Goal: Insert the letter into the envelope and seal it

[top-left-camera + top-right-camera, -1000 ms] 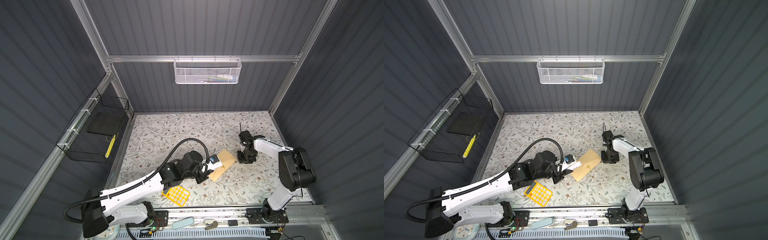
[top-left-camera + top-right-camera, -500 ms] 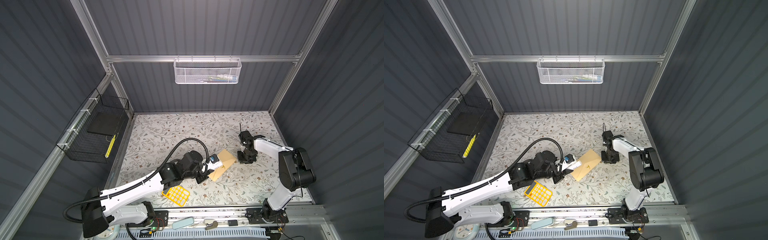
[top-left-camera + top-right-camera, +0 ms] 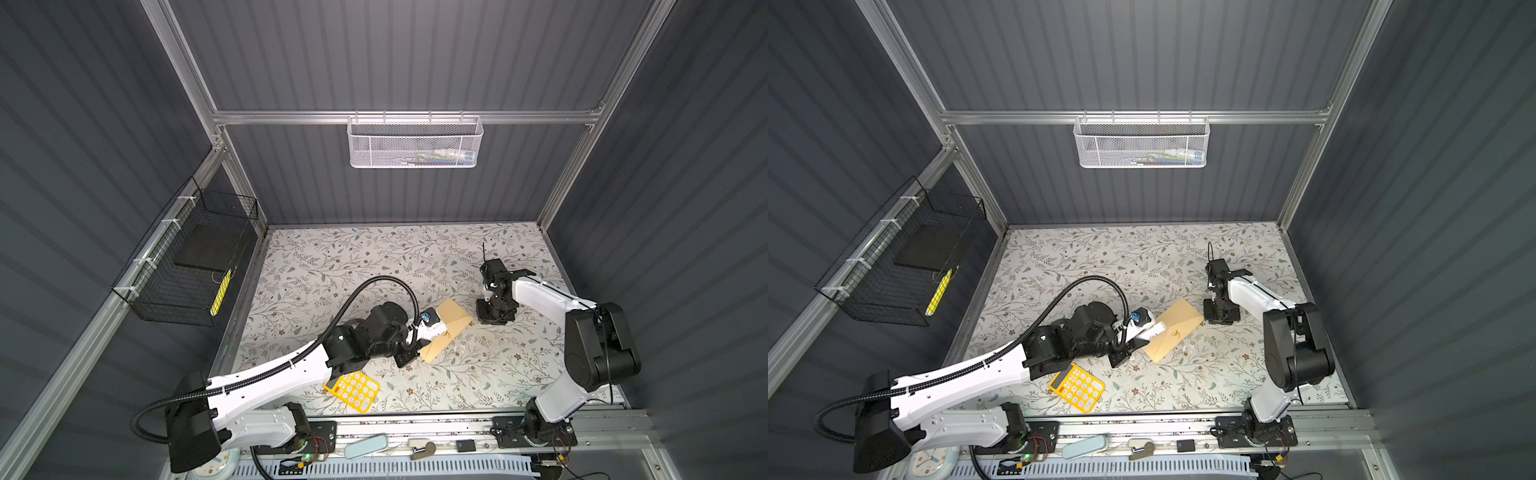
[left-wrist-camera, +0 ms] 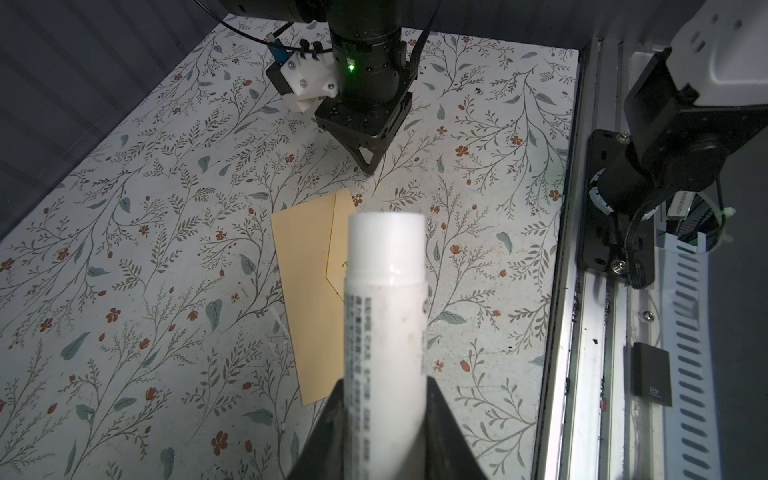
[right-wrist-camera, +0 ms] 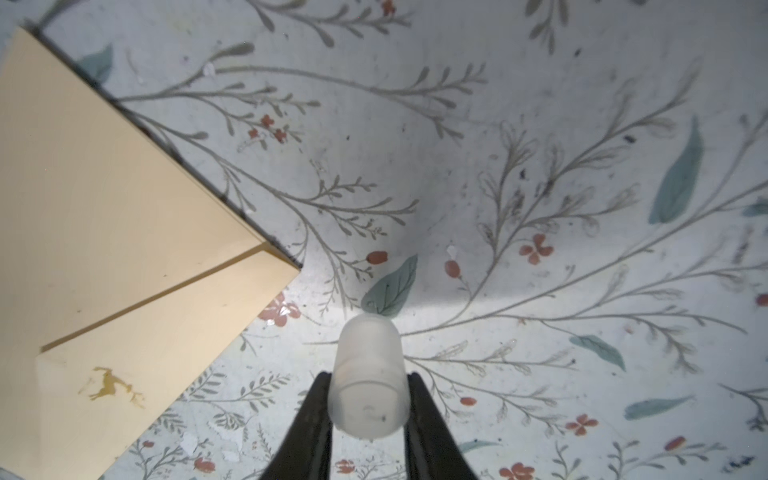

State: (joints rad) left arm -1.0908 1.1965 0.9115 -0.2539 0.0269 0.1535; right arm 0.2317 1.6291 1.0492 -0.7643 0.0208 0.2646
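My left gripper [image 4: 384,399] is clamped on the white glue stick [image 4: 386,291], its uncapped end above the envelope [image 3: 1177,328]. The envelope lies flat at lower centre in both top views, flap folded down. My right gripper [image 5: 368,399] pinches the translucent cap [image 5: 368,365] near the envelope's corner. The letter is out of sight. I judge the kraft paper thin, light and apt to slide, so I'd press the flap's tip, not pinch an edge.
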